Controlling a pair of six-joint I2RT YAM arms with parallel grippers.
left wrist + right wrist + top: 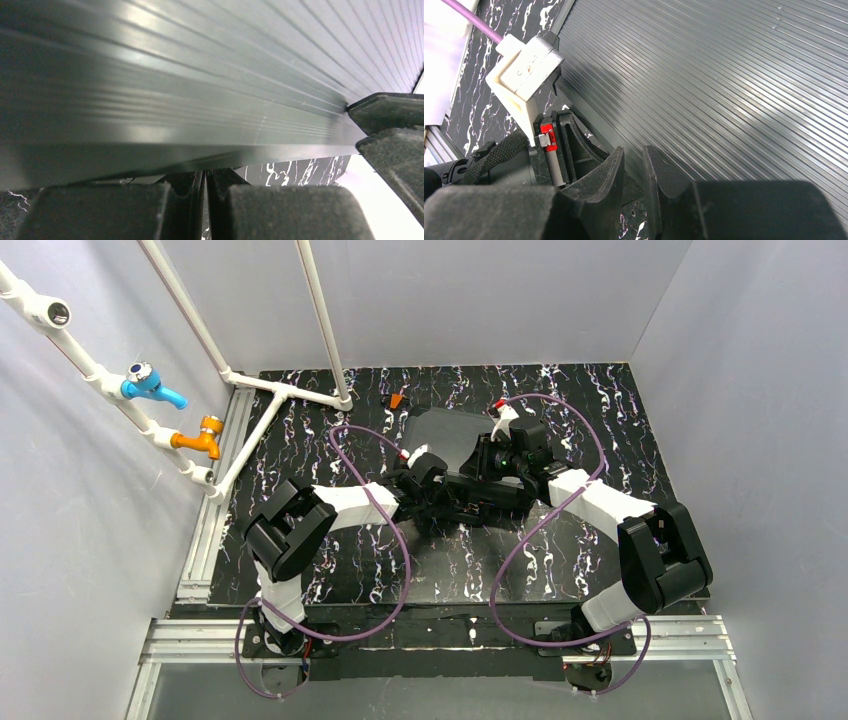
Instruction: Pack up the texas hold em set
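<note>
Item: texas hold em set, black hard case (445, 435), closed, ribbed grey lid up, lying flat on the table (610, 420) at mid-width, nearer the far edge. Arms cover its near side, so its long axis cannot be read. Bare table lies right, left and near of it. Left gripper (205, 187) is clenched, empty, under the case's edge. Right gripper (633, 157) is pinched nearly together, nothing visible between. Small orange object (396, 400) sits just beyond the case's far-left corner.
</note>
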